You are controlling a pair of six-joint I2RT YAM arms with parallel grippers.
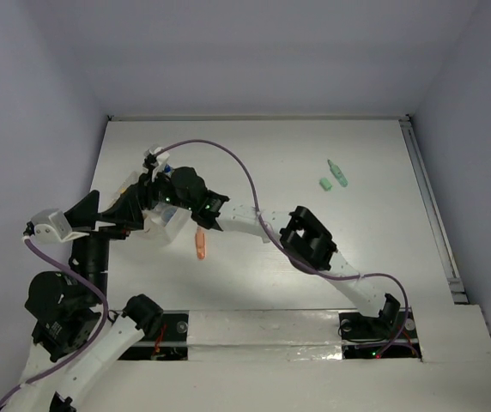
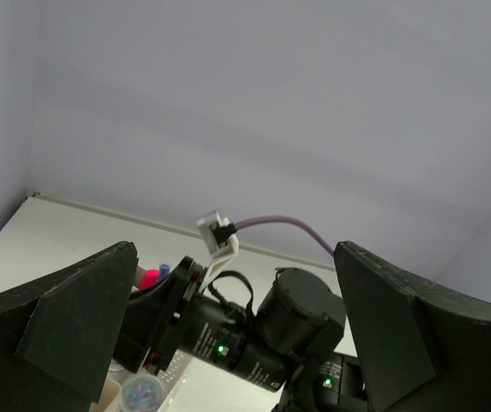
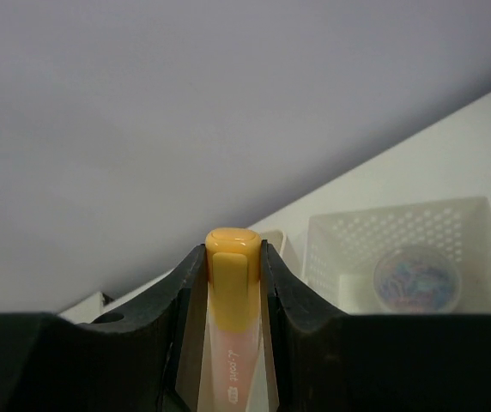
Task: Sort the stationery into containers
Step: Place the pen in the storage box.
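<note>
A white table [image 1: 374, 240] sits between pale grey-violet walls [image 1: 271, 51]. The right gripper [image 3: 233, 251] pinches an orange highlighter [image 3: 231, 287]. The left gripper [image 2: 234, 253] gapes wide open.

Jar [image 3: 417, 279] inside bin [image 3: 400, 225]; marker [image 1: 200, 245] right of bin

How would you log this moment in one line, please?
left gripper: open | right gripper: shut on orange marker | bin: holds jar | table: green marker, orange piece

Smooth, glossy orange plastic highlighter [image 3: 233, 275], translucent white perforated plastic bin [image 3: 383, 225], matt black plastic right gripper [image 3: 233, 253], matt white table [image 1: 383, 223], smooth purple rubbery cable [image 2: 280, 221]
</note>
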